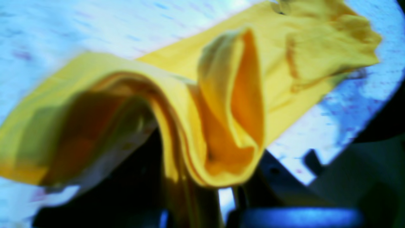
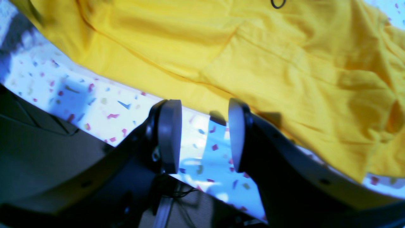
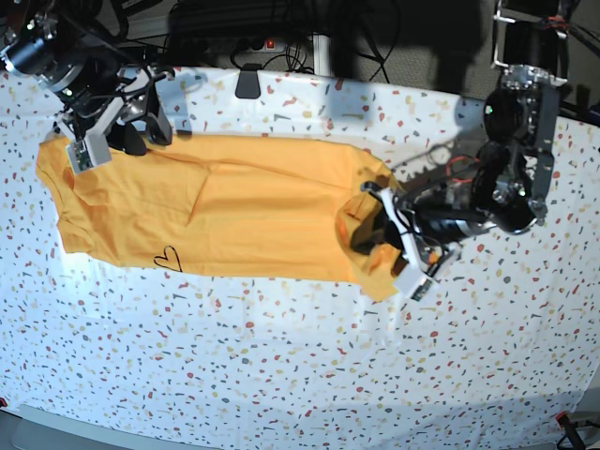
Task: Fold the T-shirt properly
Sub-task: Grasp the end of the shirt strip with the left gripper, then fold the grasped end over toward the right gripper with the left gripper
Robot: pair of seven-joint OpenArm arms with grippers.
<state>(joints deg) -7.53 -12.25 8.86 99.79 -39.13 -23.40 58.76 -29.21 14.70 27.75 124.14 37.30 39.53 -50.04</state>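
Note:
The mustard-yellow T-shirt (image 3: 234,206) lies spread across the speckled table (image 3: 281,375), with a small black heart outline (image 3: 168,258) near its front left. My left gripper (image 3: 380,225) is at the shirt's right end, shut on a bunched fold of fabric. In the left wrist view that fold (image 1: 221,104) rises off the table into the gripper (image 1: 199,193). My right gripper (image 3: 131,136) hovers at the shirt's back left corner. In the right wrist view it (image 2: 204,136) stands open, empty, just beside the T-shirt (image 2: 253,57) edge.
A black block (image 3: 248,84) sits at the table's back edge, with cables and a power strip (image 3: 253,42) behind it. The table's edge (image 1: 332,152) runs close to the right gripper. Bare speckled surface fills the front half.

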